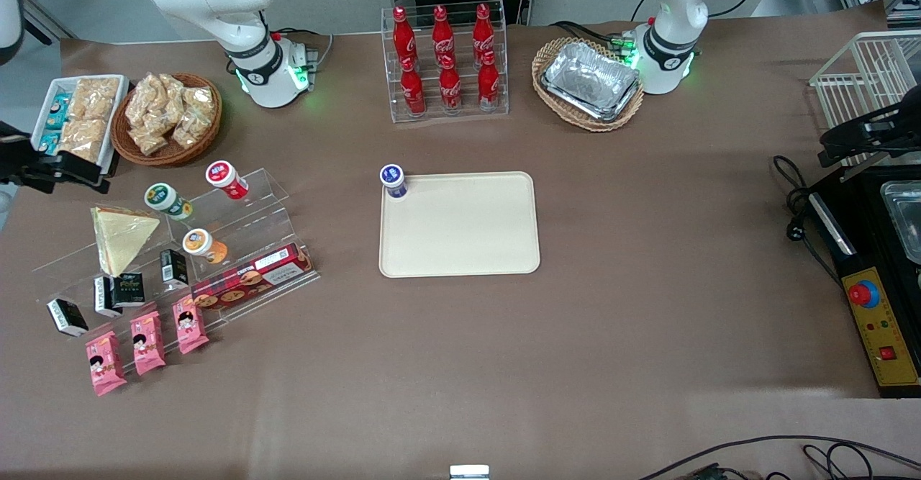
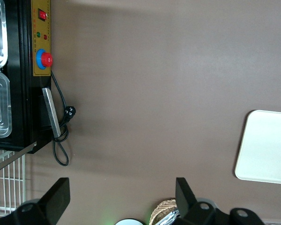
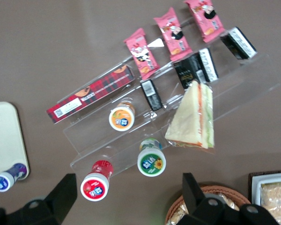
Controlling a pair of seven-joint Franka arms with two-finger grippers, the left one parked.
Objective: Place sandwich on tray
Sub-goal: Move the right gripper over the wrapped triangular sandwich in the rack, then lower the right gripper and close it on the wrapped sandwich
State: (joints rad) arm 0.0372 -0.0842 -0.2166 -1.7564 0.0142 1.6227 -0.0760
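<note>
Front view puts my gripper [image 1: 54, 170] high near the working arm's end of the table, hanging beside the small white snack tray [image 1: 115, 106] and well above the acrylic display steps [image 1: 237, 250]. Its fingers [image 3: 61, 197] are spread wide, nothing between them. The sandwich [image 1: 119, 239] lies on those steps, nearer the front camera than the gripper, still apart from it, with the green-lidded cup [image 1: 167, 201] just beside its upper corner and the small black cartons [image 1: 122, 289] at its narrow end.

As I judge it, the step in hand is the reach. I'd bring the gripper down over the wedge's thick middle and line the fingers across the bread faces, not the filling stripe [image 3: 203, 117], so the wrap doesn't slip. I'd close gently, since soft bread crushes. The cup sits close enough to be knocked, so I'd descend straight. The tray [image 1: 460, 250] waits mid-table, well apart, a blue-lidded cup [image 1: 393, 178] on its corner
</note>
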